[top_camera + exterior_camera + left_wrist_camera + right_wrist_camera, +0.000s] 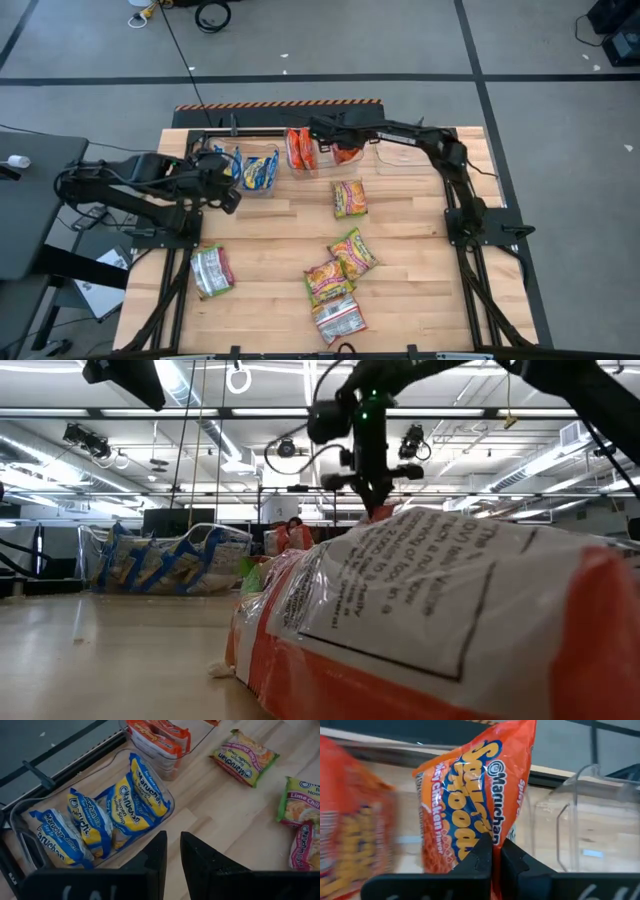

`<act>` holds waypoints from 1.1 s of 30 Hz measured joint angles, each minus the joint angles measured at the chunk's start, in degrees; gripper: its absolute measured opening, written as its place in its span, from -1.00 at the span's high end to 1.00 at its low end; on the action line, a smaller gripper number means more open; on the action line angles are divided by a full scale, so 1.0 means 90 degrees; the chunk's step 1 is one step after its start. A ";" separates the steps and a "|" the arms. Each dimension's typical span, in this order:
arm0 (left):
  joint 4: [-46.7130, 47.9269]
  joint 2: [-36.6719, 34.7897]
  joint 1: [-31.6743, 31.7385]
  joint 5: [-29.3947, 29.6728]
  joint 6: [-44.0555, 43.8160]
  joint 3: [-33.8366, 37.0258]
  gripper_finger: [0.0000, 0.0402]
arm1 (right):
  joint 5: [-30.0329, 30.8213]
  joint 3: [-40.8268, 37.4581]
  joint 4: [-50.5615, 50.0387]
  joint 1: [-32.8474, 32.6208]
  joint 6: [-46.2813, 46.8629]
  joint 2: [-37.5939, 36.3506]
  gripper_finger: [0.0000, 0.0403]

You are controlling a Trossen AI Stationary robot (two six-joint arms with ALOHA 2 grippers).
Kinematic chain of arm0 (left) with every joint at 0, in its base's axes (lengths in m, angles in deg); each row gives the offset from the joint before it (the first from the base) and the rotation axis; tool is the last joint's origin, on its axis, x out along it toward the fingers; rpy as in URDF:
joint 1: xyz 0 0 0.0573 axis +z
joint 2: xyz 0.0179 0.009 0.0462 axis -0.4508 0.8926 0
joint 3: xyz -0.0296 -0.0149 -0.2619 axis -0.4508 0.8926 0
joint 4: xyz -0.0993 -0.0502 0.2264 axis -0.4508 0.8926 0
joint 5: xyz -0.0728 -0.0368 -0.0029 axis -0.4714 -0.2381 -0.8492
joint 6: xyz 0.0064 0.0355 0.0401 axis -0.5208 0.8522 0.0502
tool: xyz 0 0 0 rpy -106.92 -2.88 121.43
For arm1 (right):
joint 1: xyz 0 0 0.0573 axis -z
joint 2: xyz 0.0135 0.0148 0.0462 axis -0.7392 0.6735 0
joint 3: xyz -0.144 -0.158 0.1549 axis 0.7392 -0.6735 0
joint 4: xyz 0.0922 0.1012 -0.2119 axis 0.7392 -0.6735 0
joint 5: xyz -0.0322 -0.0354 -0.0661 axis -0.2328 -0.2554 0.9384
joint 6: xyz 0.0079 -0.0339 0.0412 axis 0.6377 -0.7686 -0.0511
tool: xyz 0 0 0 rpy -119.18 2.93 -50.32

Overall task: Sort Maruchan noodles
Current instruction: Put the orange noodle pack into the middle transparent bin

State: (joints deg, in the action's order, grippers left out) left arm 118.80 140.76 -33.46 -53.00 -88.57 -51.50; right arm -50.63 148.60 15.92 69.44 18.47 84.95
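- We count four blue-yellow packets [117, 807], all in one clear bin [167, 802].
- Orange-red packets [300, 148]: at least three that we can tell.
- Yellow-green/pink packets [349, 198] loose on the table [270, 250]: four.
- Clear bins: three.

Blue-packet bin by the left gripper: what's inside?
The clear bin holds four blue-yellow Maruchan packets standing on edge, as the left wrist view shows. Whether anything lies beneath them is hidden. The left gripper is empty.
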 joint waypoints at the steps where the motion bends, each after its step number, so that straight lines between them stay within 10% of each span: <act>1: 0.0000 0.0000 0.0013 0.0005 0.0001 0.0000 0.70 | 0.0017 0.0002 -0.0055 0.0051 -0.0032 0.0069 0.92; 18: 0.0171 -0.0062 0.0013 -0.0108 0.0127 0.0000 0.70 | 0.0130 -0.0205 0.0282 0.0362 -0.0125 0.0402 0.64; 33: -0.0042 -0.1812 0.0008 -0.0369 0.0507 0.0025 0.70 | 0.0302 0.0174 -0.0130 0.0106 -0.0620 0.0033 0.40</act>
State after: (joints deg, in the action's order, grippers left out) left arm 118.42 124.46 -33.39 -56.32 -84.01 -51.27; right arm -47.91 150.17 14.74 70.40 12.89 85.25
